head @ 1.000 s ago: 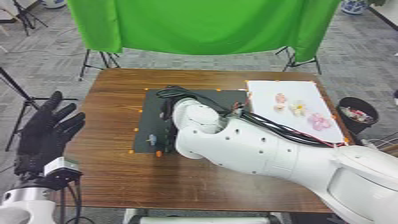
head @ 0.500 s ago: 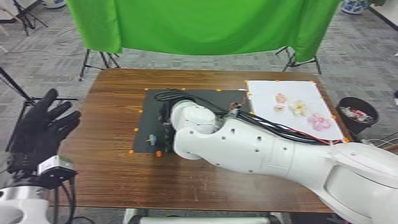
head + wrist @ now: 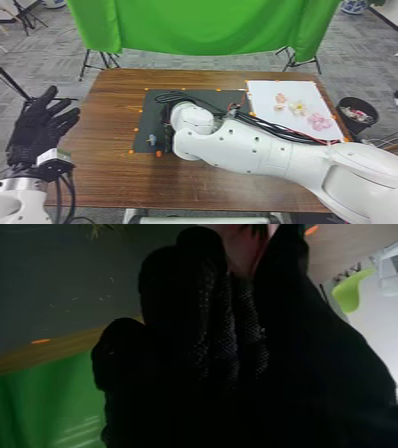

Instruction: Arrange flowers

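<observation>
Right hand [image 3: 166, 116], mostly hidden behind its own arm: fingers closed on one pink piece [image 3: 242, 249] (cropped; kind indeterminate). Left hand [image 3: 37, 131]: open, fingers extended, empty. Four flowers [image 3: 298, 107] lie on one white sheet [image 3: 265, 93], atop the worktop [image 3: 107, 150].

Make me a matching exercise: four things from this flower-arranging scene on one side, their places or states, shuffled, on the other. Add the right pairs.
1. Left hand
2. Right hand
3. Bin
4. Loose flowers

A. Lying on the white sheet
B. Fingers open, left of the table
C. Pinching a pink thing
D. Standing right of the table

Pairs: 1-B, 2-C, 3-D, 4-A
</observation>
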Controlling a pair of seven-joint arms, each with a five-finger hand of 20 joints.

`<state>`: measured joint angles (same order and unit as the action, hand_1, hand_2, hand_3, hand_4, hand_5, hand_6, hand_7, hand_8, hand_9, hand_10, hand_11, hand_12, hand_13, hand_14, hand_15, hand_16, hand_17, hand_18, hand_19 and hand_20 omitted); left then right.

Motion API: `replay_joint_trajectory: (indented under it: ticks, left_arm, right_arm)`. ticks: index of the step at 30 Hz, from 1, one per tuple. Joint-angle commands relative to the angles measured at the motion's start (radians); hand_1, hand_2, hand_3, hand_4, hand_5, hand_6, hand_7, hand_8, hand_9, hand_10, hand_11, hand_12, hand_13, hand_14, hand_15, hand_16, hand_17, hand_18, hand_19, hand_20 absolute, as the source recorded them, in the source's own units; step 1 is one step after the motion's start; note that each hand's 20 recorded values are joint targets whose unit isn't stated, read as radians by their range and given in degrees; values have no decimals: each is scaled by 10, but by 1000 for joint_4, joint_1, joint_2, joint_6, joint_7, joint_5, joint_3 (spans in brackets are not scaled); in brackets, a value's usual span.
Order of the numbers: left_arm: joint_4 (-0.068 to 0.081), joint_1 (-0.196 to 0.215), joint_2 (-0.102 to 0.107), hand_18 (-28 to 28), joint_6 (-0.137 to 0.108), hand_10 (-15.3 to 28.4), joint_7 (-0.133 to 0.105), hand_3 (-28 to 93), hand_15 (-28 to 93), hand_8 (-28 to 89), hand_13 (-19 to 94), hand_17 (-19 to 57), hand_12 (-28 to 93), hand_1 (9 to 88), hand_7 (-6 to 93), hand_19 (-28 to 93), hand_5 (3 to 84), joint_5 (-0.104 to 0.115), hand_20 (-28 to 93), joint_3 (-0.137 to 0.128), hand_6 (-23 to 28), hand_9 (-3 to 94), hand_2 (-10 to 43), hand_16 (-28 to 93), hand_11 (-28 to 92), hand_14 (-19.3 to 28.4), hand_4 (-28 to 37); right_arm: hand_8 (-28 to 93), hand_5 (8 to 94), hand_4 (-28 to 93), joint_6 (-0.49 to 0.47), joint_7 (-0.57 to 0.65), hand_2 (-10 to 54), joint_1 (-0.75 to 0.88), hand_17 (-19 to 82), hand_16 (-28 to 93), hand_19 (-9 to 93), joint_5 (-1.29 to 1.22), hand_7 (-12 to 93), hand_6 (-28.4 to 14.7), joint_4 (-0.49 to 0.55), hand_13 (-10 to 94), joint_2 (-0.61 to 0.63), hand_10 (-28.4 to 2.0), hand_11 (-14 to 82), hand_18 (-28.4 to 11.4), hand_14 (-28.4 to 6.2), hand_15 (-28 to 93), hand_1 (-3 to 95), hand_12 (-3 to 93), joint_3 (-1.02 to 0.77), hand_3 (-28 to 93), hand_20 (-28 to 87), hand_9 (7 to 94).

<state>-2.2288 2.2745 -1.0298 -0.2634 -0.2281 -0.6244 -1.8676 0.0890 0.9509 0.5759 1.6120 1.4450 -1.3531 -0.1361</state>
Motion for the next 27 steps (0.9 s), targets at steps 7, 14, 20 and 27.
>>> replay_joint_trajectory:
  ticks: [7,14,20,27]
  left_arm:
    - [-42,144,157,255,-96,177,-216,637,548,-80,186,-88,108,305,89,503,321,104,43,64,70,270,74,-121,244,261,-201]
    - [-39,148,176,255,-90,178,-218,637,549,-80,187,-88,108,305,89,503,320,113,43,57,69,270,74,-121,243,262,-202]
    - [-44,165,196,258,-100,177,-233,636,549,-80,187,-89,108,304,89,503,319,128,43,43,69,270,74,-122,243,262,-201]
    - [-46,165,215,260,-113,176,-251,637,547,-80,186,-90,108,303,88,505,318,142,42,49,69,269,72,-121,243,261,-201]
  right_arm:
    - [5,648,-282,-27,17,-87,-9,553,149,932,4,223,-26,8,826,-16,-118,240,-117,-41,567,465,184,-12,727,296,802]
    - [-112,623,-264,-67,26,-87,-5,548,145,932,-5,212,-27,8,820,-20,-126,255,-121,-46,570,433,164,-31,752,291,785]
    - [-114,605,-257,-76,21,-92,0,545,144,932,-8,202,-36,11,812,-17,-134,256,-125,-54,574,421,163,-39,757,284,774]
    - [-110,586,-254,-98,25,-95,6,540,142,932,-14,195,-40,9,805,-16,-141,255,-127,-58,580,419,163,-54,759,277,762]
